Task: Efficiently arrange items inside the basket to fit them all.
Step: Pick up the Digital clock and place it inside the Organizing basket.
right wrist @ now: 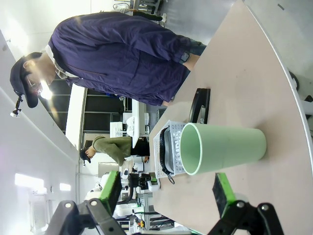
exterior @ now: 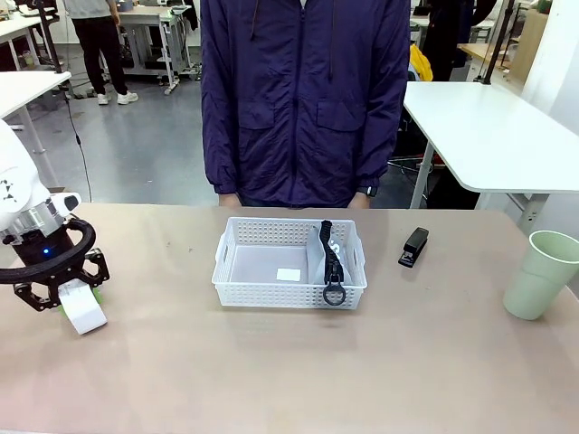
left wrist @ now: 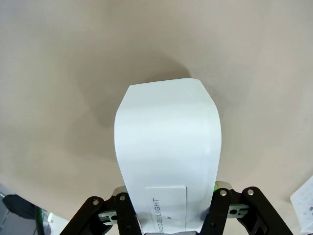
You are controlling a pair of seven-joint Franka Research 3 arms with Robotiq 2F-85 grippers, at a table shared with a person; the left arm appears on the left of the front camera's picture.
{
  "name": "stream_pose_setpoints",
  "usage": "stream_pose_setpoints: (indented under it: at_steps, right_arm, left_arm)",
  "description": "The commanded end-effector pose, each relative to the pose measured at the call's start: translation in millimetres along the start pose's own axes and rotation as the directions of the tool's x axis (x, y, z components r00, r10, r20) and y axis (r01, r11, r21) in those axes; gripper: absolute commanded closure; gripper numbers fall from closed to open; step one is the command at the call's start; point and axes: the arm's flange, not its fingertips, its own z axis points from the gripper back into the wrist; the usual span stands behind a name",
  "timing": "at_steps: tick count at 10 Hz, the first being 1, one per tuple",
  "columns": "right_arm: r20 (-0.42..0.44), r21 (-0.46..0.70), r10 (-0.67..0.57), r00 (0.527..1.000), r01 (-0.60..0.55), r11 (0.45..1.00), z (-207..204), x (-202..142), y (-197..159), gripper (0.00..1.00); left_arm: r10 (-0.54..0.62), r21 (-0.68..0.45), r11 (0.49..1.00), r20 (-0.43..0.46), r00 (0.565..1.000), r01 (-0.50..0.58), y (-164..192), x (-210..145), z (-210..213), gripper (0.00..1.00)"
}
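Observation:
At the table's near left, my left gripper (exterior: 65,291) is shut on a small white rectangular block (exterior: 83,309), whose lower end is at or just above the tabletop. In the left wrist view the block (left wrist: 168,142) sticks out from between the fingers of this gripper (left wrist: 168,196). The white lattice basket (exterior: 271,289) stands mid-table, with the grey pouch (exterior: 318,258) and its black strap and ring upright along the right side. The black stapler (exterior: 414,247) lies right of the basket. The pale green cup (exterior: 541,274) stands at the far right. My right gripper (right wrist: 166,193) is open, high above the table.
A person in a dark blue jacket (exterior: 303,99) stands at the far edge, behind the basket. A small white patch (exterior: 288,274) shows on the basket's floor. In the right wrist view the stapler (right wrist: 200,105) and basket (right wrist: 176,129) lie beyond the cup.

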Motion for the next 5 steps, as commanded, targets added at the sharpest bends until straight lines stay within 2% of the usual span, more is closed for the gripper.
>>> stream_pose_setpoints:
  at_steps: [1, 3, 4, 5]
  right_arm:
    - [0.013, 0.026, 0.021, 1.0, -0.022, 0.999, 0, 2, 2, 0.0]
    - [0.013, 0.026, 0.021, 1.0, -0.022, 0.999, 0, 2, 2, 0.0]
    - [0.013, 0.026, 0.021, 1.0, -0.022, 0.999, 0, 2, 2, 0.0]
    - [0.013, 0.026, 0.021, 1.0, -0.022, 0.999, 0, 2, 2, 0.0]
  left_arm:
    - [0.001, 0.009, 1.0, -0.009, 1.0, -0.001, 4, -3, -2, 1.0]
    - [-0.028, -0.013, 1.0, -0.028, 0.999, 0.028, 7, -4, 5, 1.0]
    - [-0.084, -0.058, 0.995, -0.03, 0.996, 0.082, 15, -9, 27, 1.0]
    - [-0.2, -0.132, 0.971, -0.006, 0.98, 0.198, 27, -23, 63, 1.0]
